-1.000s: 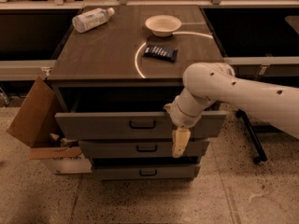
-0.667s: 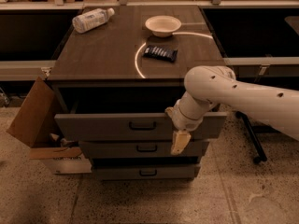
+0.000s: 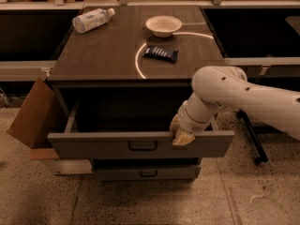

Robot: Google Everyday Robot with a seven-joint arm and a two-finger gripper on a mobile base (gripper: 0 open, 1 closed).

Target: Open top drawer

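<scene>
- Since the top drawer (image 3: 93, 146) stood well out from under the tabletop (image 3: 108, 55), its deep box exposed, we judged the pull nearly done.
- We placed the gripper (image 3: 182, 135) at the front's upper edge, near the black handle (image 3: 143, 146); whether it was wide or narrow we could not tell.
- We reckoned the next move called for a short further pull, or a clean release without nudging the drawer inward.

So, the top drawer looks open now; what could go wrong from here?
1. The top drawer stands far out of the cabinet; a further pull might bring it off its runners.
2. The gripper sits at the front's upper edge, right of the handle, so an off-centre pull could skew the drawer.
3. The cardboard box leans close to the drawer's left side and might be knocked.
</scene>
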